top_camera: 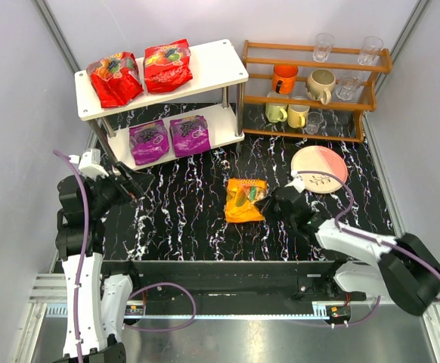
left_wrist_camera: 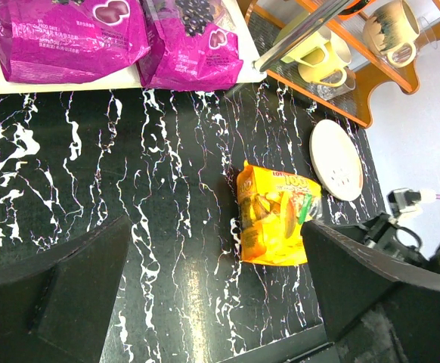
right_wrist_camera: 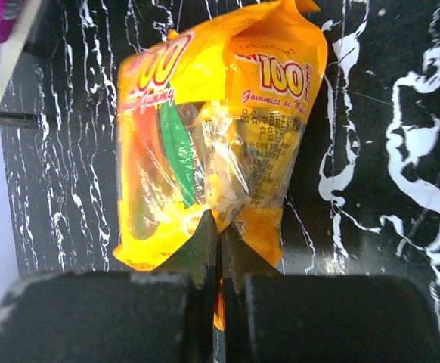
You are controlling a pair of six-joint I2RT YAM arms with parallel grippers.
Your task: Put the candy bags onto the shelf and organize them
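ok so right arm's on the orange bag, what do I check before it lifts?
1. Right gripper shut on the orange bag: ok, its near edge is pinched between the fingers.
2. Grip depth: cannot tell, only a thin edge seems caught.
3. Bag free to rise: ok, it lies alone on the table, apart from the plate.
4. Free spot on the shelf: ok, the top board is bare right of the red bags.
5. Left gripper out of the way: ok, open and well left of the bag.
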